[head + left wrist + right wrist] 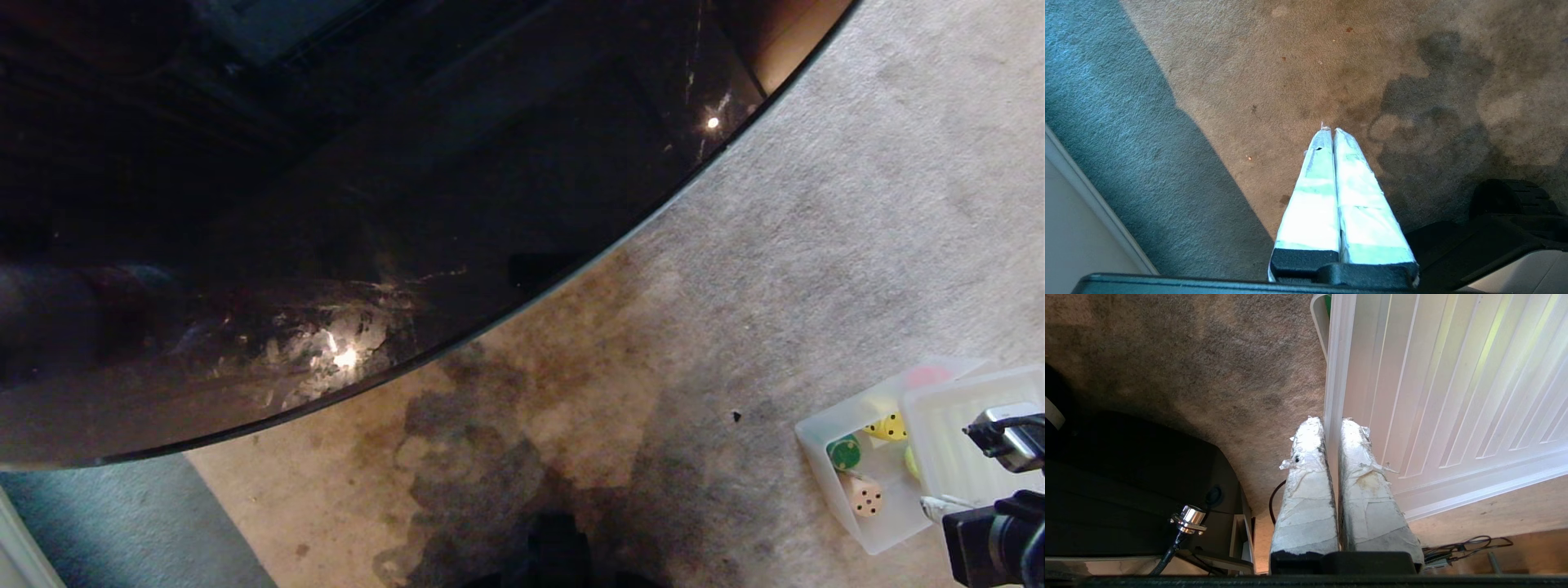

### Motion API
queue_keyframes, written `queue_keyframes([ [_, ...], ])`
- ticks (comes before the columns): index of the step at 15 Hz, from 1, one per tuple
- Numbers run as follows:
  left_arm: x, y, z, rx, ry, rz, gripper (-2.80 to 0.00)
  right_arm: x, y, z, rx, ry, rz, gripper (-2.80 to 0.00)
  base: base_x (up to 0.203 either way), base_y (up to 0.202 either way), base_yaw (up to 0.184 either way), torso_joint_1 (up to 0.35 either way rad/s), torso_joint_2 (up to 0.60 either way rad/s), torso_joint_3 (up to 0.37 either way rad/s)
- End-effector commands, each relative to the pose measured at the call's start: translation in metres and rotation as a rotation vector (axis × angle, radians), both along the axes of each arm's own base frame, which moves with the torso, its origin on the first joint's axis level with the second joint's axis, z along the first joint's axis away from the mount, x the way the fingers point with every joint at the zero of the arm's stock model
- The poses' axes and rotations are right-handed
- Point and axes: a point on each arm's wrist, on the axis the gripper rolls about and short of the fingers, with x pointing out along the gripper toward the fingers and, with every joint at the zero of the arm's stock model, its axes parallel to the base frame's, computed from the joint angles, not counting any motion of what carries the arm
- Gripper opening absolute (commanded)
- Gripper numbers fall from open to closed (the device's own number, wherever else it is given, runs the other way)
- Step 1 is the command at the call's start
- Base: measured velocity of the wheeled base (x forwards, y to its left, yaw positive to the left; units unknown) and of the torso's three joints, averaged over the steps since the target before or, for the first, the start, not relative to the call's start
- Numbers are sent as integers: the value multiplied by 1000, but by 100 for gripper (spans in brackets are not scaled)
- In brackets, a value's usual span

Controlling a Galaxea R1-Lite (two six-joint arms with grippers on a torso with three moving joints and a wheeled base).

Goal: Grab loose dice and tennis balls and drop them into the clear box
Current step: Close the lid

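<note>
The clear box [820,474] sits on the carpet at the lower right of the head view. Inside it lie a dark green die [843,452], a yellow die [887,426] and a tan die [865,495]; a reddish shape [927,376] shows through its far wall. A ribbed translucent lid [971,433] [1437,396] covers the box's right part, with a yellow-green blur under it. My right gripper [1331,421] [939,506] is shut on the lid's rim near a corner. My left gripper [1331,130] hangs shut and empty over bare carpet.
A dark glass tabletop [326,204] with a curved edge fills the upper left of the head view. Stained carpet [571,392] lies between it and the box. My dark base [555,547] is at the bottom. Cables [1466,543] trail near the lid.
</note>
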Motion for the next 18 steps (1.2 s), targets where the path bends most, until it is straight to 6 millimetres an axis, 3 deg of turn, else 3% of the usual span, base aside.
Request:
queue_keyframes([
  [1,0,0,0,-1,0,0,-280,0,0,0,-1,-3,1,-280,0,0,0,0,0,0],
  [18,0,0,0,-1,0,0,-280,0,0,0,-1,-2,1,-280,0,0,0,0,0,0],
])
